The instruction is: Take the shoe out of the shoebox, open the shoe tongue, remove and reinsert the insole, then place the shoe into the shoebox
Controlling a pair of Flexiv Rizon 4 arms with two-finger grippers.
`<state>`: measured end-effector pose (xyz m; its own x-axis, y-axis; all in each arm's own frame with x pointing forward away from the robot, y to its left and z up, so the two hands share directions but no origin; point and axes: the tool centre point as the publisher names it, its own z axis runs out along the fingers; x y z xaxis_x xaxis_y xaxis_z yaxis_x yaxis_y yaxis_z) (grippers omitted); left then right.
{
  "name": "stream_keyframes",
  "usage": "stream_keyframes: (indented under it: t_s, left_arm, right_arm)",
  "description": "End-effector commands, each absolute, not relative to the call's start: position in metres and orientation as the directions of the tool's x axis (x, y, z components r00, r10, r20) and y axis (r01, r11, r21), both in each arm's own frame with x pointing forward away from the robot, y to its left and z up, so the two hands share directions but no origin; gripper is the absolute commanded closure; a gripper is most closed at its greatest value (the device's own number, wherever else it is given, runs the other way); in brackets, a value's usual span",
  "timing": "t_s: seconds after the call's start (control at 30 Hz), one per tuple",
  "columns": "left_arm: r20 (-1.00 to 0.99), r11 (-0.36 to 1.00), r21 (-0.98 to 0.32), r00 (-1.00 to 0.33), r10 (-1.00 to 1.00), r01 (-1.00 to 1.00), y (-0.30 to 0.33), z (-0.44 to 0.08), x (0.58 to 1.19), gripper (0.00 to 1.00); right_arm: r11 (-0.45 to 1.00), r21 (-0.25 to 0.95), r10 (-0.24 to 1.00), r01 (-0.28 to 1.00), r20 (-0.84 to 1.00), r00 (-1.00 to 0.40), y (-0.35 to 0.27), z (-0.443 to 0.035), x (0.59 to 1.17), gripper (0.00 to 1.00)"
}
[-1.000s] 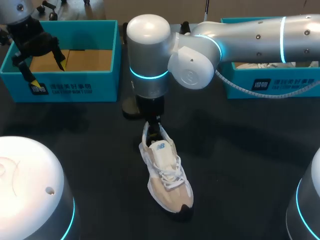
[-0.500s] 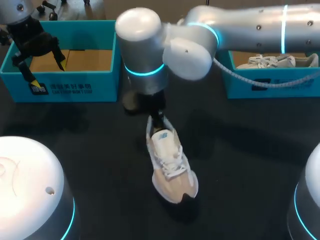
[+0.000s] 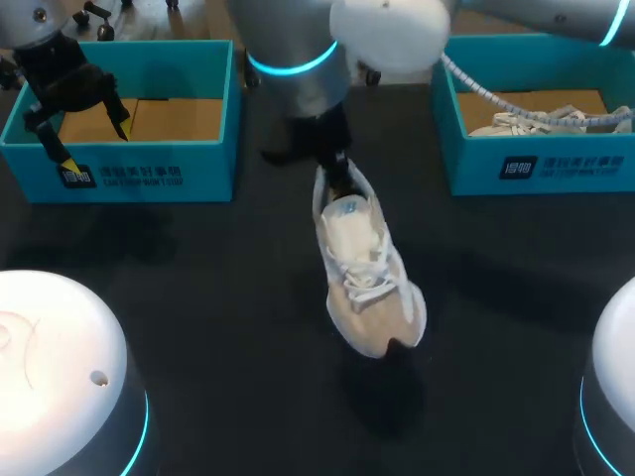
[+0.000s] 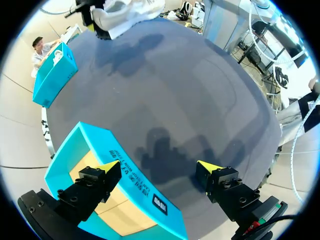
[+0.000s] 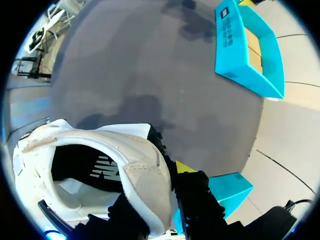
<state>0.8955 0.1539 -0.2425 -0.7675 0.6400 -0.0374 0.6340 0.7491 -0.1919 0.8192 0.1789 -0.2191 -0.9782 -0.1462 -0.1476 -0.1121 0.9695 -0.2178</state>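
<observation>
A white and beige shoe (image 3: 367,268) hangs toe-down above the dark table, held at its heel collar by my right gripper (image 3: 337,171). In the right wrist view the heel collar of the shoe (image 5: 100,170) sits between the fingers of the right gripper (image 5: 160,187), one yellow tip outside the heel, the other finger inside the opening. My left gripper (image 3: 91,134) stands open over the empty teal shoebox (image 3: 149,164) at the back left. The left wrist view shows the left gripper (image 4: 159,167) with nothing between its fingers, above that box's front wall (image 4: 80,137), and the shoe (image 4: 127,12) far ahead.
A second teal shoebox (image 3: 536,164) at the back right holds another white shoe (image 3: 536,119). My right arm crosses the back of the table from the right. Both boxes show in the right wrist view, one far ahead (image 5: 245,50), one beside the gripper (image 5: 225,187).
My right arm has lifted the shoe off the table and carried it up and to the right. The left arm has not moved.
</observation>
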Motion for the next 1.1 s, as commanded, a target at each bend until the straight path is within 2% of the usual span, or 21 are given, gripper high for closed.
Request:
stream_keyframes:
  t_s: [0.03,0.3,0.43,0.63,0.77,0.93,1.1]
  left_arm:
    - [-0.036,0.749,-0.190,-0.767,0.641,0.635,0.154,-0.242,0.895,0.00]
    - [-0.036,0.749,-0.190,-0.767,0.641,0.635,0.154,-0.242,0.895,0.00]
    - [-0.036,0.749,-0.190,-0.767,0.641,0.635,0.154,-0.242,0.895,0.00]
    - [-0.036,0.749,-0.190,-0.767,0.641,0.635,0.154,-0.242,0.895,0.00]
    - [-0.036,0.749,-0.190,-0.767,0.641,0.635,0.154,-0.242,0.895,0.00]
    - [-0.036,0.749,-0.190,-0.767,0.641,0.635,0.154,-0.242,0.895,0.00]
    - [-0.036,0.749,-0.190,-0.767,0.641,0.635,0.154,-0.242,0.895,0.00]
  right_arm:
    - [0.972,-0.204,-0.149,-0.116,-0.154,-0.977,0.171,-0.208,0.816,1.00]
    - [0.973,-0.199,-0.145,-0.114,-0.152,-0.978,0.168,-0.209,0.816,1.00]
    - [0.968,-0.228,-0.148,-0.105,-0.181,-0.972,0.140,-0.190,0.825,1.00]
    - [0.938,-0.290,-0.249,-0.190,-0.185,-0.951,0.092,-0.166,0.860,1.00]
    - [0.934,-0.283,-0.292,-0.217,-0.258,-0.921,0.059,-0.147,0.886,1.00]
    - [0.922,-0.306,-0.319,-0.236,-0.260,-0.911,0.016,-0.125,0.922,1.00]
    - [0.937,-0.226,-0.330,-0.267,-0.314,-0.890,-0.025,-0.110,0.955,1.00]
